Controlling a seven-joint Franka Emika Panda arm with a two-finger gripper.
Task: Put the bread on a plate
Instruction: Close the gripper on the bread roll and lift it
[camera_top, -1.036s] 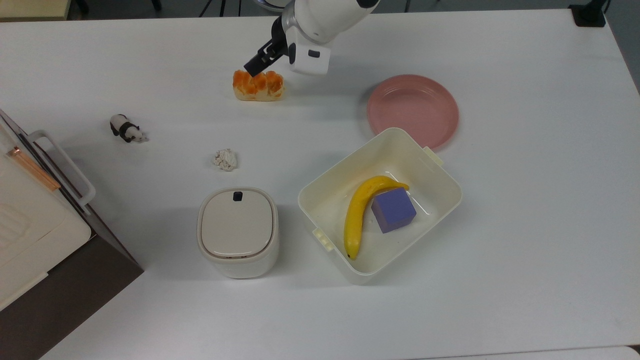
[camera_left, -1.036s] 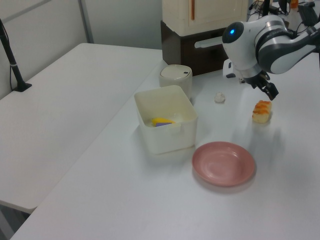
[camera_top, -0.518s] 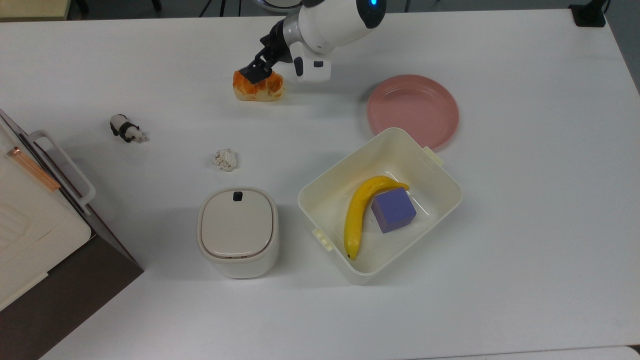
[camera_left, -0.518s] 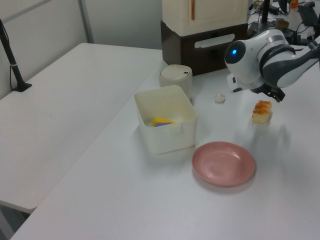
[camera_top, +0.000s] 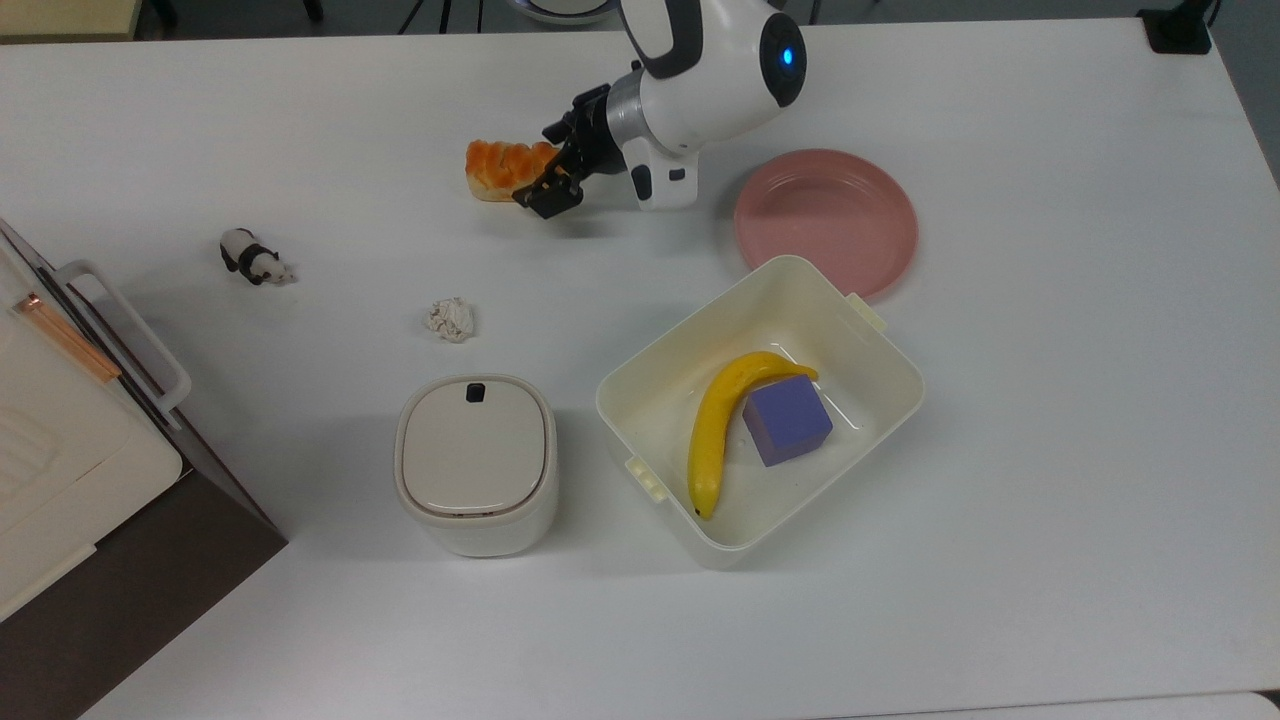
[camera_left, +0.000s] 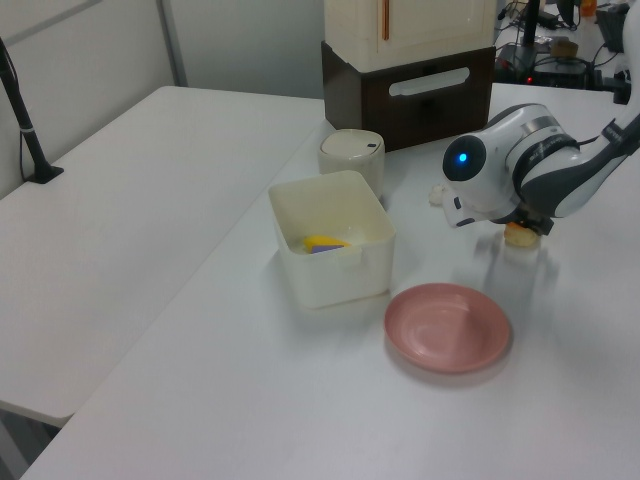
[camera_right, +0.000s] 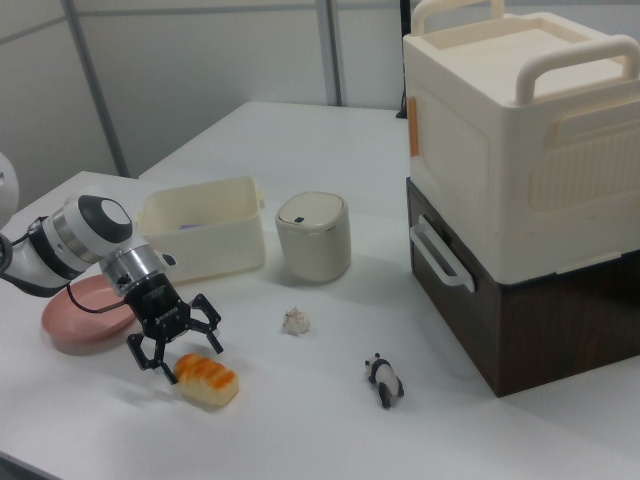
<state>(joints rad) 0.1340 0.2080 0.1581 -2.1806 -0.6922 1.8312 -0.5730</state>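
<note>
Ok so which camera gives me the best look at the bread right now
The right view: the bread lies whole and unblocked on the table, just past the open tool. In the top view the bread is clear too, but the tool covers its right end. In the left view the arm hides nearly all of the bread.

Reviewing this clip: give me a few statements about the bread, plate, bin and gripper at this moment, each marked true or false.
1. The bread lies on the table, not on the plate. True.
2. The gripper has its jaws spread open beside the bread. True.
3. The bin holds a banana and a purple block. True.
4. The plate has a paper ball on it. False: the plate is bare; the paper ball lies on the table.
5. The bread is lifted clear of the table. False: it rests on the table, not gripped.
</note>
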